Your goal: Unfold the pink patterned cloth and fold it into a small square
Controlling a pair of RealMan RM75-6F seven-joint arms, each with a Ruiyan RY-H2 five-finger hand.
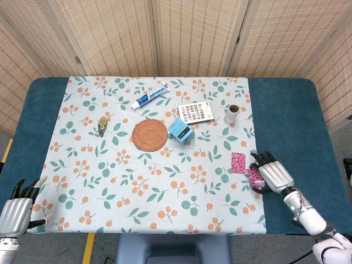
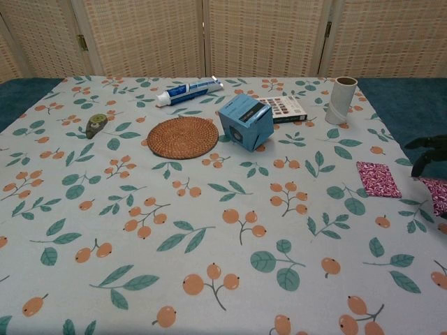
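1. Woven screens close off the back, and the tabletop [image 1: 286, 115] wears a leaf-and-berry cover with bare blue at both ends.
2. My target, the pink patterned cloth [image 1: 238, 163], lies at about 4 o'clock near the cover's right edge; one square panel lies flat while a second, separate one is in my right hand [image 1: 273, 175].
3. That hand is lifting the near pink piece off the table with its fingers [image 1: 263, 159] slightly curled.
4. My left hand [image 1: 15, 209] waits at 8 o'clock off the front corner, fingers apart, holding nothing.
5. I judge I'm past the very start: the near pink piece is already on the move. Next I need to bring the held piece over onto the flat pink square.
6. Other things sit well apart, toward 12 o'clock: a blue box [image 1: 180, 130], a round woven coaster [image 1: 149, 135], a toothpaste tube [image 1: 149, 96], a card tube [image 1: 232, 113], a small book [image 1: 196, 111]. None blocks the work; the overhanging edge is my worry.
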